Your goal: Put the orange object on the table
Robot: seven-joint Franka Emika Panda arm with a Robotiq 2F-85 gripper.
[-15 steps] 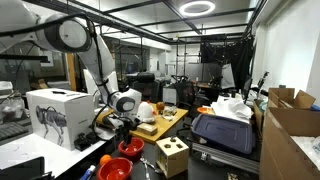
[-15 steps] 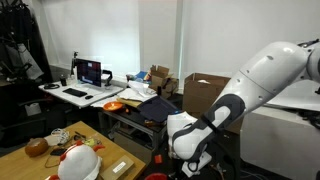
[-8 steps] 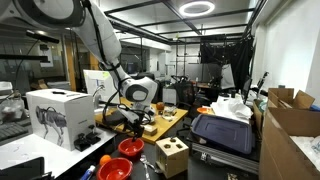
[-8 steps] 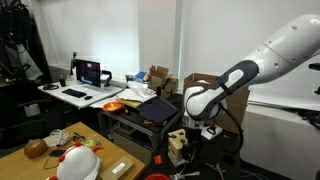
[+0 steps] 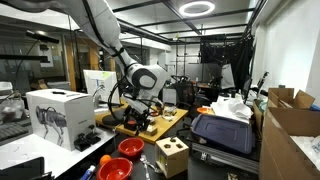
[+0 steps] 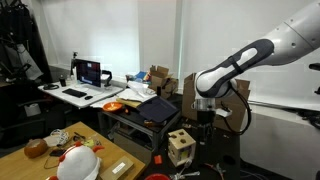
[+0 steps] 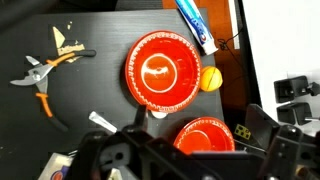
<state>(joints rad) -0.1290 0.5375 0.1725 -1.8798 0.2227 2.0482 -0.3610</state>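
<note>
Gripper aloft, jaws spread wide, empty.
Orange object lies on dark surface, just beside rim of red bowl; orange-handled snips well apart across the bowl.

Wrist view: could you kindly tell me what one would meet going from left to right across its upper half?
From left to right: orange-handled cutters → larger red bowl → orange object.
</note>
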